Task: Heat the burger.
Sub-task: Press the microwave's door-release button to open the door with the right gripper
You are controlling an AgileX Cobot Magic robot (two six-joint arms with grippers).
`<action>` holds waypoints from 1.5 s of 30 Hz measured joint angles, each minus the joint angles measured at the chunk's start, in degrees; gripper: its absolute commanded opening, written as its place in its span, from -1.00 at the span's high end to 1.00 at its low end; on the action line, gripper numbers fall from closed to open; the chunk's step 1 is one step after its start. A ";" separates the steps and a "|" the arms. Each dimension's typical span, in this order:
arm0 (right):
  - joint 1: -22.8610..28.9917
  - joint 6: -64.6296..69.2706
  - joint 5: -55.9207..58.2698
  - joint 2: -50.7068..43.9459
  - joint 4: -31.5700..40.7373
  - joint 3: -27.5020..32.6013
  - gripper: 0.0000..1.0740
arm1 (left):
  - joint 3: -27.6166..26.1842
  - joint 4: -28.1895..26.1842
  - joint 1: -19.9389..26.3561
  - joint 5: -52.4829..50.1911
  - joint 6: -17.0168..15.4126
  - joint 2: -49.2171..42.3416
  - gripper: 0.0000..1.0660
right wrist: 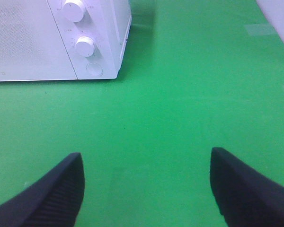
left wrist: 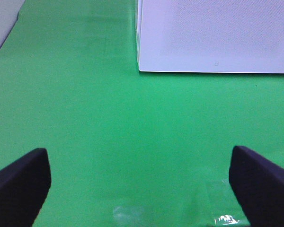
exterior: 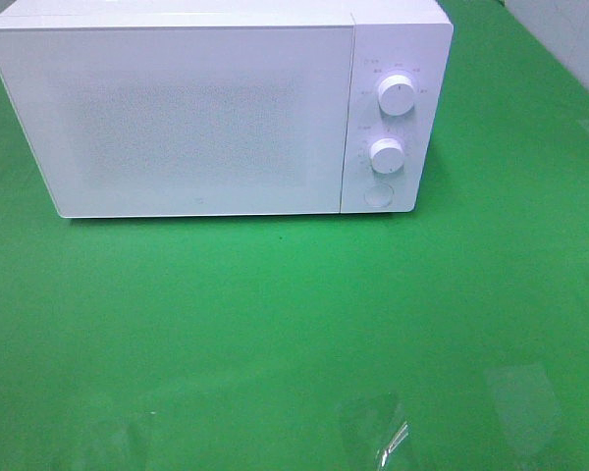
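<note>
White microwave (exterior: pixel 196 118) standing on the green desk (exterior: pixel 275 324), seen from the high camera, where it fills the upper left and centre of the frame. Its door is closed and presents a pale, finely speckled front panel. The control strip at the right end of the microwave carries an upper knob (exterior: pixel 397 96), a lower knob (exterior: pixel 386 154) and, beneath them, a round button (exterior: pixel 377 195), all white. The burger cannot be placed from any of the three views, so its look and position cannot be told. Near the lower edge of the high view, right of centre, a patch of clear tape (exterior: pixel 388 437) lies flat on the desk and catches a small glint. In the left wrist view the left fingers (left wrist: pixel 20 185), dark and blunt, stand wide apart over bare green cloth with nothing between them, and a lower corner of the microwave lies ahead. In the right wrist view the right fingers (right wrist: pixel 52 194), dark with ribbed inner faces, are likewise spread with nothing between them, facing the microwave's control end.
</note>
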 measured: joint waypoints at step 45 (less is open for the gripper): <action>0.00 0.00 -32.89 17.42 0.00 5.73 -0.34 | 0.00 0.00 0.00 0.00 0.00 0.00 -0.76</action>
